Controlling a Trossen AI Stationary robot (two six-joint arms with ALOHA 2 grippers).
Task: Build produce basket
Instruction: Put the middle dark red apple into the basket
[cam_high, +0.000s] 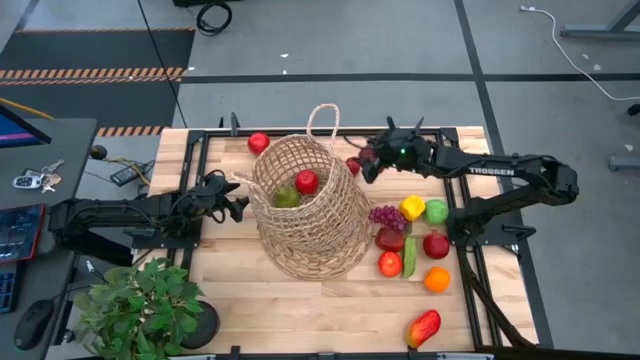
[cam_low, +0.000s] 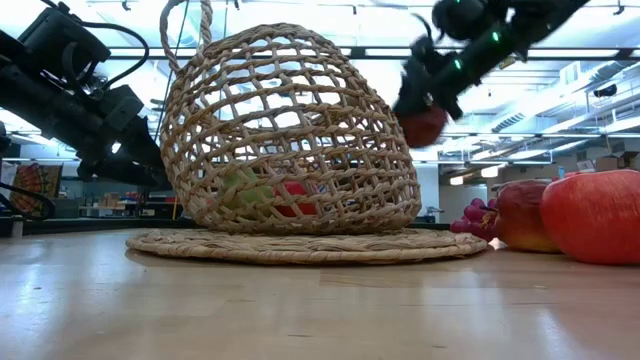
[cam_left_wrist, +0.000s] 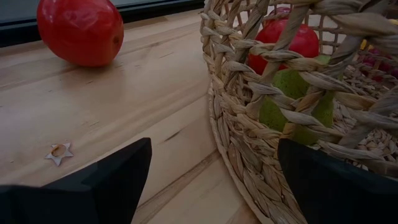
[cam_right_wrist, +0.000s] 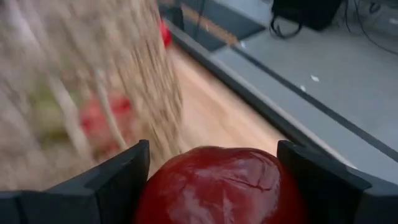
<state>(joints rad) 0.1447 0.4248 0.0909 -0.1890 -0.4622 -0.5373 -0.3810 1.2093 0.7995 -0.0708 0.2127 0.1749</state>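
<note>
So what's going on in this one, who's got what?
The right gripper holds a dark red fruit between its fingers, raised above the table beside the wicker basket, near its rim. The basket already contains a red apple and a green fruit. The left gripper sits open against the basket's other side, holding nothing. More produce lies on the table on the right arm's side, including grapes, a yellow pepper and an orange. Another red fruit sits behind the basket.

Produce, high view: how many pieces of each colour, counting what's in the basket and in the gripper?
Red pieces: 6
Green pieces: 3
Grapes: 1
Yellow pepper: 1
Orange: 1
Mango: 1
Total: 13
</note>
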